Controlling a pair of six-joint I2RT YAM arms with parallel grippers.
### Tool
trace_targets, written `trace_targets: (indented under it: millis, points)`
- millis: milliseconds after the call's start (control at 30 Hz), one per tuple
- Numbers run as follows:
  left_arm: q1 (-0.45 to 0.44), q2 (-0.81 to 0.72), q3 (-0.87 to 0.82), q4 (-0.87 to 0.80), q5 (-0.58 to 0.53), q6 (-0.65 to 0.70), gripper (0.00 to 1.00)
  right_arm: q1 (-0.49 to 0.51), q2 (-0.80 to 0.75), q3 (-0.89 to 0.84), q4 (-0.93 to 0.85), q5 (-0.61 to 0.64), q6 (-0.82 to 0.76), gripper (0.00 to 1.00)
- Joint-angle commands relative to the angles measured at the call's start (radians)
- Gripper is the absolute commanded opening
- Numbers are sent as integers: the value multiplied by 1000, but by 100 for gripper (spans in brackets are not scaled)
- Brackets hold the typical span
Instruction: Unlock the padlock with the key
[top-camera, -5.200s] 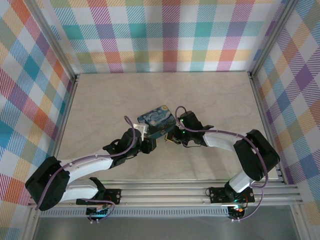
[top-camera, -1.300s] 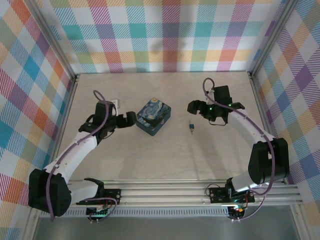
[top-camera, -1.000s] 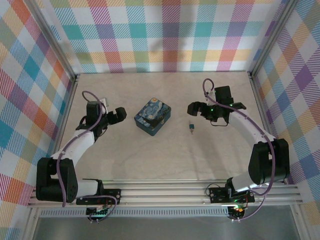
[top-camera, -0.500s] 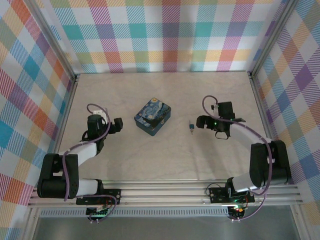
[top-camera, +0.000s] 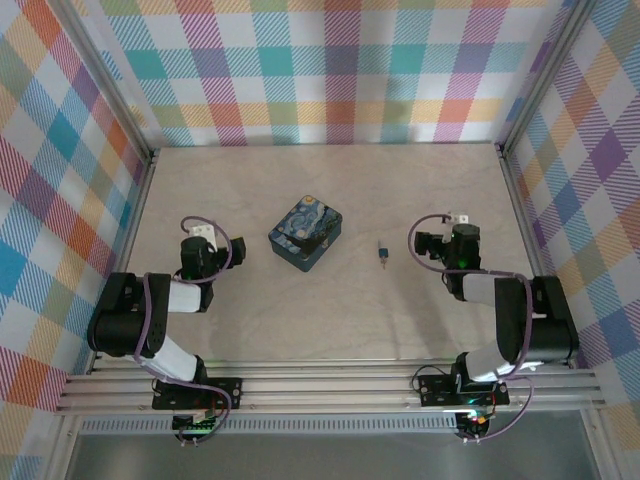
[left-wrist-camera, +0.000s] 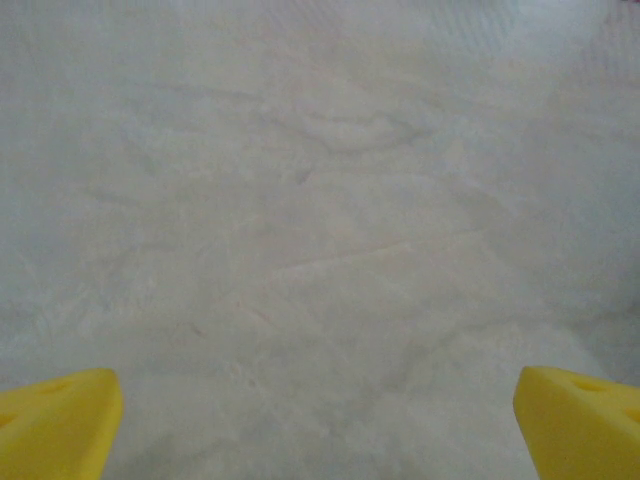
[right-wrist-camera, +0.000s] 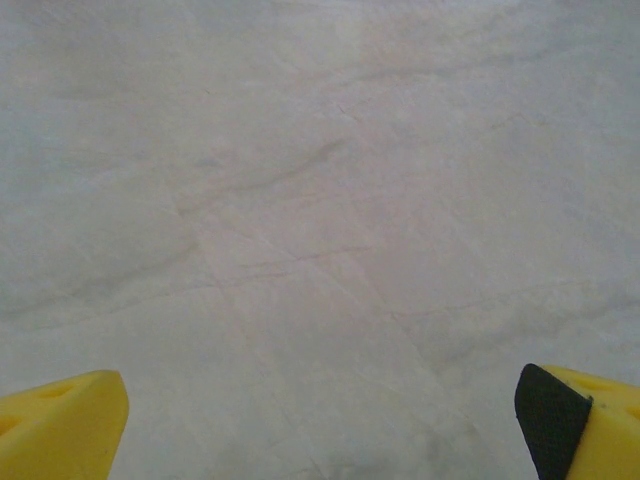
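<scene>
A tiny padlock (top-camera: 381, 255) with a blue body lies on the table, to the right of the starry-night tin box (top-camera: 305, 232). It is too small to tell the key apart from it. My left gripper (top-camera: 205, 262) is folded back at the left, well away from the box. Its yellow fingertips (left-wrist-camera: 60, 420) stand wide apart over bare table, open and empty. My right gripper (top-camera: 432, 248) sits right of the padlock and apart from it. It is open too, with a fingertip (right-wrist-camera: 65, 420) at each lower corner of its wrist view.
The marble-look table (top-camera: 320, 320) is bordered by aluminium rails (top-camera: 330, 385) at the near edge and checked walls (top-camera: 330, 70) on three sides. Both arms are folded close to their bases.
Earlier both grippers were together at the tin box's near side. Both arms have since drawn back and folded down toward their bases. The padlock stays lying right of the box.
</scene>
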Motion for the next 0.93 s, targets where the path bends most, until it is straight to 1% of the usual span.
trace_targets:
  millis: [0, 133, 900]
  points:
    - [-17, 3, 35, 1, -20, 39, 100, -25, 38, -53, 266, -35, 12, 100]
    - [-33, 5, 44, -11, -33, 57, 100, -26, 32, -40, 227, -47, 2, 100]
    - [-36, 3, 43, -13, -38, 58, 100, -24, 33, -44, 237, -47, -1, 100]
